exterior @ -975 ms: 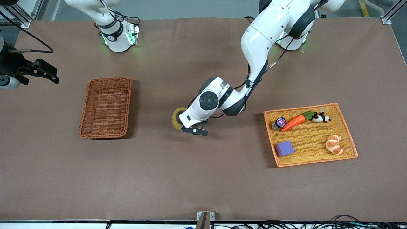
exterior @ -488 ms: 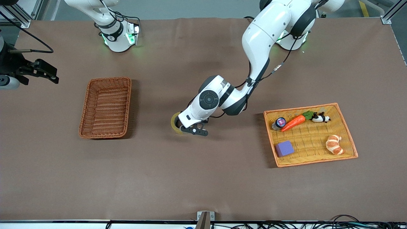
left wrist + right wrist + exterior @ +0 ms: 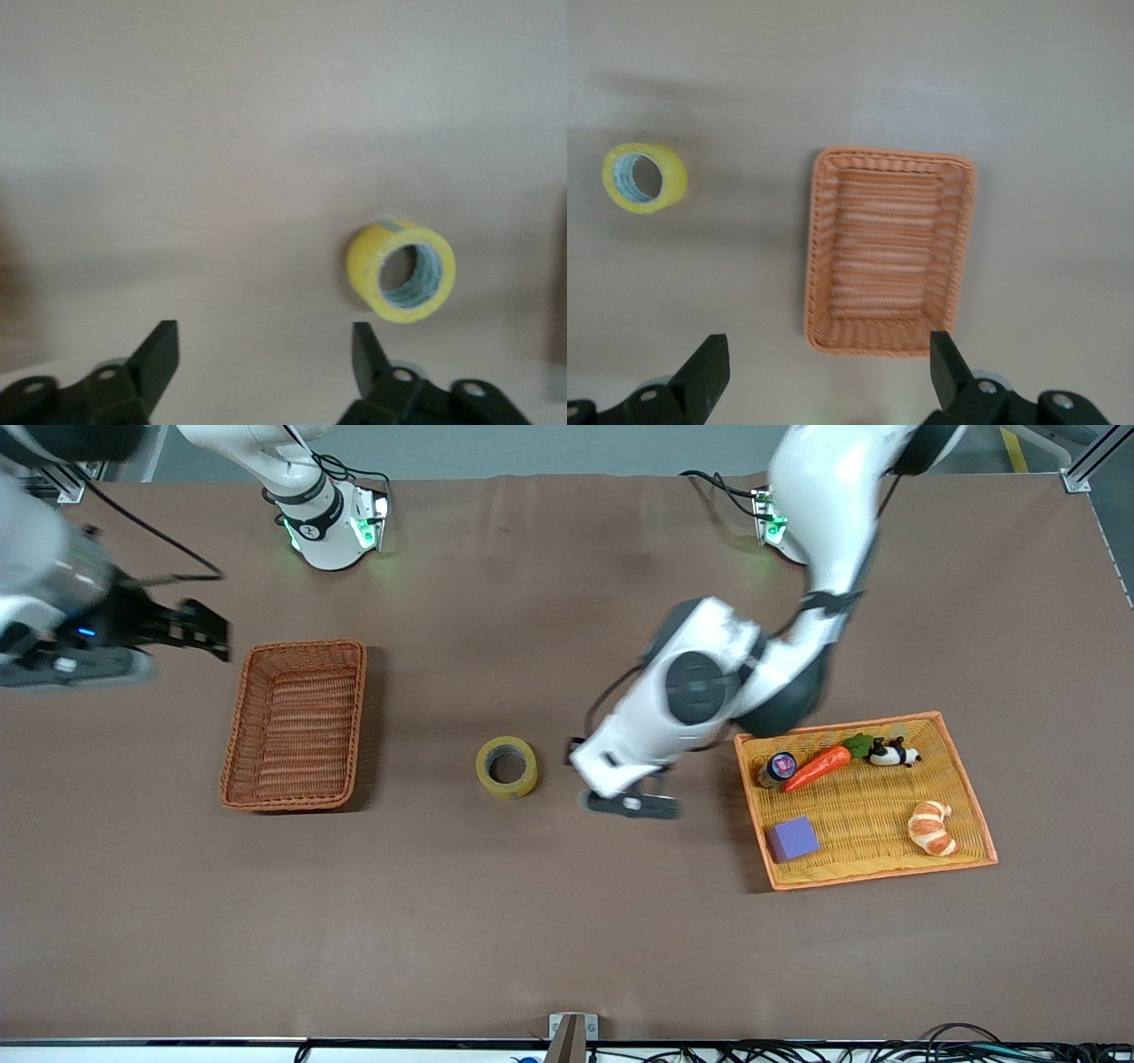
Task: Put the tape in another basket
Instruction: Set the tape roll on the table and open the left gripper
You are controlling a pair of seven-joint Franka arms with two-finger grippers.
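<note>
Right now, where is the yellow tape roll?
In the front view, the tape lies flat on the table, between the wicker basket and the yellow tray, beside the open left gripper.

Left gripper hangs at centre-right of the front view, fingers spread. Right gripper sits upper left, apparently open too, though blurred.

Setting: robotics lab, test bench. You face a table under a plain brown cover, two white arm bases bolted along one edge, green status lights lit. Aluminium frame posts stand at the corners. Loose cables run along the near edge. Toy props sit in a tray.
</note>
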